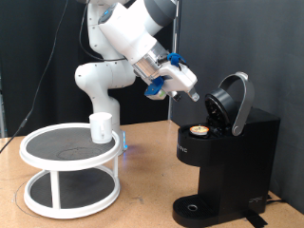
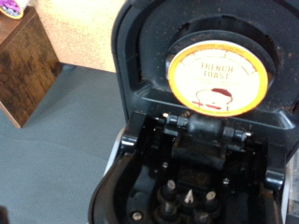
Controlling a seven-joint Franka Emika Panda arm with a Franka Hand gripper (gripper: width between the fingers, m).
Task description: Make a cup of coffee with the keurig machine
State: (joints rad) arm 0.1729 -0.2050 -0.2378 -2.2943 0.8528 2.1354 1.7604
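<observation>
We see the white Franka arm's end effector [image 1: 193, 92] hanging in the air just beside the raised, rounded black lid of the boxy black keurig machine [image 1: 228, 157], with blue-and-white parts at the wrist. Its fingers are spread, though no fingertip shows in the wrist view. Nothing is visibly pinched.

Directly below and ahead of the end effector, the lid stands hinged open. A small round pod with a tan-and-yellow foil top [image 2: 219, 68] sits seated in the brew chamber; the label seems to read "French Toast". The wrist view looks down onto it at a slant, with the black piercing assembly of the lid's underside beside it.

The plain white ceramic cup [image 1: 102, 127] stands well apart from the end effector, on the top tier of a round white two-tier stand [image 1: 70, 171] on the brown wooden tabletop [image 1: 142, 204]. The machine's round drip base carries no cup.

We judge the pod-loading step done and the lid-closing step in hand. That calls for contact on the lid's upper edge and a push down along the hinge arc until it latches. The cup is not yet placed.
</observation>
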